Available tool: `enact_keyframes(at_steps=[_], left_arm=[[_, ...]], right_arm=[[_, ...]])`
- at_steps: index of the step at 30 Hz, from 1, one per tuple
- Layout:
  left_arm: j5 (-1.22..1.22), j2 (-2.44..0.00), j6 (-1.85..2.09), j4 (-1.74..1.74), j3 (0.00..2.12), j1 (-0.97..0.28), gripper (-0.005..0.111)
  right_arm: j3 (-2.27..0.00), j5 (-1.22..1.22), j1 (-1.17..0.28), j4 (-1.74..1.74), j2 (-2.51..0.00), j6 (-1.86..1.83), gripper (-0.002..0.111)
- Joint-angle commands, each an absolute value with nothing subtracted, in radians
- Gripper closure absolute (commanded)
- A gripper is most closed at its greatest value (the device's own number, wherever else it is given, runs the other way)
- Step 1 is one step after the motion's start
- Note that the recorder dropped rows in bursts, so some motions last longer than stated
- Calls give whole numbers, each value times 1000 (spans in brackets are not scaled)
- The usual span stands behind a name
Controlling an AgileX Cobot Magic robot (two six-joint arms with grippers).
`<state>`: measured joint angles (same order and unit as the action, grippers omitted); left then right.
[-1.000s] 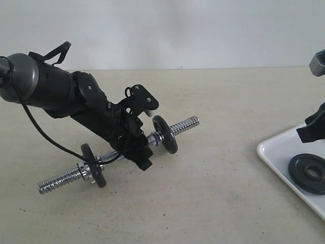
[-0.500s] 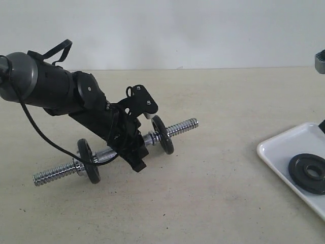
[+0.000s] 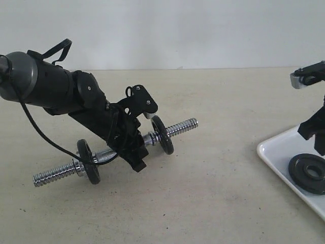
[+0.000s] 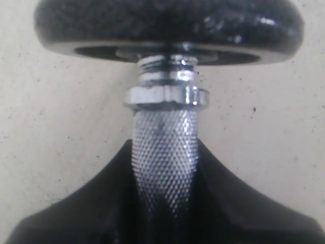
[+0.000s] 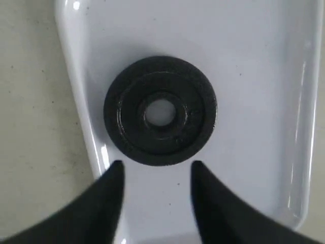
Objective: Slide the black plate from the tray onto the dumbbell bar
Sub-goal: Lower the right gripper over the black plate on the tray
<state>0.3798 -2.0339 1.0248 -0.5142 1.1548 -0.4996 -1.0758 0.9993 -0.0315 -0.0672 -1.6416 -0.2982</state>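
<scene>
The beige worktop (image 3: pixel 218 193) carries the whole scene. The left arm (image 3: pixel 56 89) reaches down from the left edge of the exterior view. Its left pincer (image 3: pixel 133 152) is clenched on the dumbbell bar (image 3: pixel 180 127) at the knurled middle section. The bar is held tilted, with the threaded end nearer the middle of the exterior view higher than the opposite threaded end. Whether the lower end touches the worktop cannot be told. Two black discs are already mounted on the bar: the upper disc (image 3: pixel 162 134) sits just beside the pincer on the raised side, and the lower disc (image 3: pixel 88 161) sits on the other side. In the left wrist view, a chrome collar is seated on the bar a little short of a disc, between that disc and the knurled grip. The white tray (image 3: pixel 277 152) lies flat on the worktop at the right edge of the exterior view, well apart from the bar. The black plate (image 5: pixel 160 140) lies flat inside the tray, near one long rim, with the white tray floor visible through its centre hole. The right pincer (image 5: pixel 156 175) hangs over the tray in the released state: its two fingers (image 5: pixel 114 188) are spread apart, with their tips just short of the plate's rim and not around it.
</scene>
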Motion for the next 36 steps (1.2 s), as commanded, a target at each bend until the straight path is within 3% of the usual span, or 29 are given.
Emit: enact_keyframes(at_steps=[1, 4, 17, 22, 28, 36], left_arm=[[443, -2048, 1011, -508, 1140, -501, 102], [443, -2048, 1011, -508, 1140, -501, 102], [444, -2048, 1013, -508, 1140, -501, 102], [444, -2048, 1013, -508, 1140, -501, 102], [444, -2048, 1013, -508, 1140, -501, 102], [449, -2048, 1013, -508, 1140, -501, 102]], right_arm=[[-1084, 956, -32, -62, -1642, -282, 23], [-1084, 946, -32, -62, -1642, -269, 12], [-1080, 914, -32, -37, -1642, -228, 12], [-1078, 905, -32, -39, -1642, -268, 4], [-1076, 894, -32, -39, -1664, -253, 3], [-904, 684, -32, -41, -1707, -219, 3]])
